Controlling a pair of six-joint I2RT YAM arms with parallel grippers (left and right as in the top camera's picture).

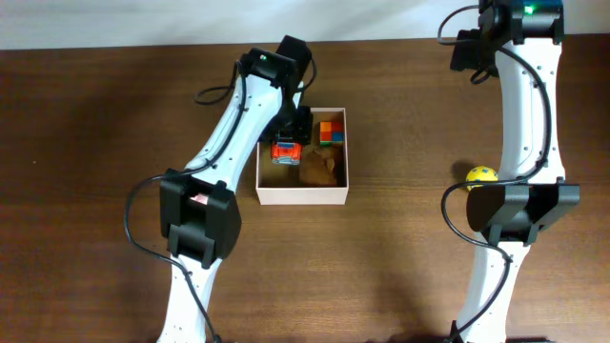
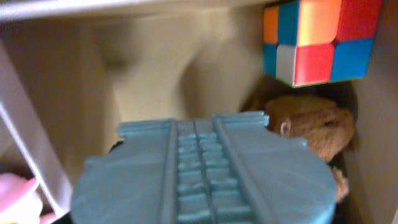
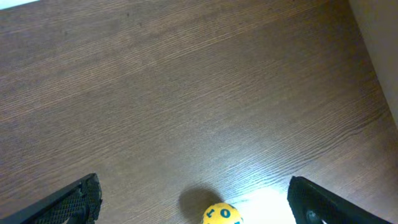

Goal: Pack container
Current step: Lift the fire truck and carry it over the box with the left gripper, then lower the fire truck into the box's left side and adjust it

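Note:
The container (image 1: 303, 195), a shallow cream box, sits mid-table; the left wrist view shows its tan inside wall (image 2: 155, 62). In it lie a colour cube (image 1: 331, 131) (image 2: 320, 40) and a brown plush animal (image 1: 319, 170) (image 2: 311, 124). My left gripper (image 1: 294, 129) reaches down into the box's left half, shut on a toy (image 1: 286, 151) with red and orange sides. That toy's pale blue ridged top (image 2: 199, 174) fills the lower left wrist view and hides the fingers. My right gripper (image 3: 194, 190) hangs open over the table, a yellow ball (image 3: 221, 213) (image 1: 481, 174) well away from its fingers, untouched.
Bare brown wood surrounds the container. The right arm (image 1: 529, 105) stretches along the right side, partly covering the ball from above. A pink shape (image 2: 18, 199) shows at the lower left of the left wrist view, outside the container's white rim (image 2: 37, 155).

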